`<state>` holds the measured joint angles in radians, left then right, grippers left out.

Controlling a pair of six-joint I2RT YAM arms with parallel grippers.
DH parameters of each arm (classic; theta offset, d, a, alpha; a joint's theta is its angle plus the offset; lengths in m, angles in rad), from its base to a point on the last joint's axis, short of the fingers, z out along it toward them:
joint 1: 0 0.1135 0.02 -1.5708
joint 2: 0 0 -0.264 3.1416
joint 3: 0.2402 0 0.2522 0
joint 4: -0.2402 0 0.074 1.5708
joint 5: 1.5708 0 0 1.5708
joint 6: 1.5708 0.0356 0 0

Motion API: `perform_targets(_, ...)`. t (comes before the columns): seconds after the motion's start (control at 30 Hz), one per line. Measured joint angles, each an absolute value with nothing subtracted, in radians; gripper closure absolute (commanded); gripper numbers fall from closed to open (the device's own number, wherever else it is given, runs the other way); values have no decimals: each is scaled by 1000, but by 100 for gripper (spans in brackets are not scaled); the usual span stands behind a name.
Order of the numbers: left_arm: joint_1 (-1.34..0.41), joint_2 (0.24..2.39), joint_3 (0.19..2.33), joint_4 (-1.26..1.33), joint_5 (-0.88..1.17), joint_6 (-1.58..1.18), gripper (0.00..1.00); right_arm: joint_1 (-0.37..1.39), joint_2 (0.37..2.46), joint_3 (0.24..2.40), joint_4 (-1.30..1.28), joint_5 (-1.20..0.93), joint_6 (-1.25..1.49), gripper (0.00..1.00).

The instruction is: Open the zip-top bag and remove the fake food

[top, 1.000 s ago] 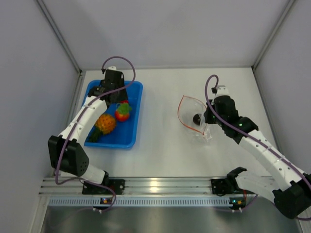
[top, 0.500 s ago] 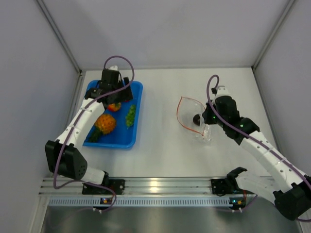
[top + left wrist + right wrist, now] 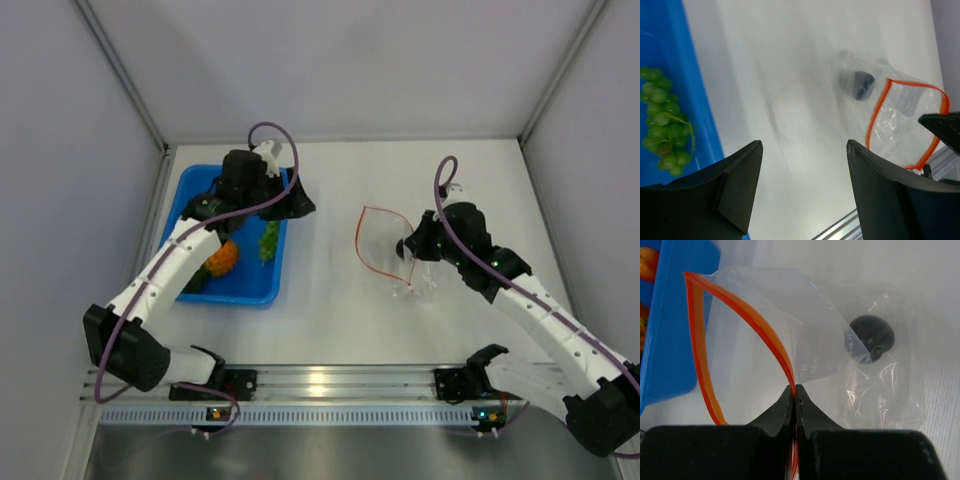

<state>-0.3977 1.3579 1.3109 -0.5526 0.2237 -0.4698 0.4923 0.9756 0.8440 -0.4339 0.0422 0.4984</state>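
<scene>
**Top view.** I see the zip-top bag (image 3: pixel 385 250) on the white table (image 3: pixel 330 320), right of centre. Its orange-red zip strip forms an open loop facing left. A dark round piece (image 3: pixel 403 246) sits inside the bag, close to the right gripper (image 3: pixel 412 258), which is at the bag's right side. From up here I cannot tell how its jaws stand. The left gripper (image 3: pixel 300 207) hangs over the right rim of the blue tray (image 3: pixel 230 296), well apart from the bag. In the tray lie a green grape bunch (image 3: pixel 268 240) and an orange fruit (image 3: pixel 222 258), which is partly hidden under the left arm.

**Left wrist view.** The left gripper (image 3: pixel 802 190) is spread wide, with only bare table (image 3: pixel 790 125) between its two black fingers (image 3: pixel 735 185). Beyond them lies the bag (image 3: pixel 895 115), its orange strip curving open. The dark round piece (image 3: pixel 862 84) shows hazily through the plastic. The grape bunch (image 3: pixel 662 120) rests in the blue tray (image 3: pixel 695 100) at the left edge. A black tip of the right gripper (image 3: pixel 942 125) shows at the far right, by the strip.

**Right wrist view.** The right gripper (image 3: pixel 795 395) is closed tight, pinching one side of the orange strip between its fingertips. The bag (image 3: pixel 805 340) stands open to the left of the pinch. The dark round piece (image 3: pixel 870 336) lies inside it at the upper right. The blue tray (image 3: pixel 675 340) fills the left edge, with a bit of orange fruit (image 3: pixel 647 262) in the top corner.
</scene>
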Motion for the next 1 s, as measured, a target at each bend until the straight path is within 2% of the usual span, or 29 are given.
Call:
perform_targets(0.23, -611, 1386, 1362, -543, 186, -477, 28, 492, 961, 838, -405, 31, 563, 100)
perform_targets(0.47, -760, 1438, 1390, -471, 136, -524, 38, 492, 934, 838, -385, 32, 597, 100)
perform_targets(0.67, -828, 1472, 1389, -427, 95, -550, 39, 492, 900, 837, -378, 32, 626, 100)
perform_targets(1.0, -841, 1482, 1306, -411, -18, -567, 37, 492, 874, 837, -377, 44, 628, 100)
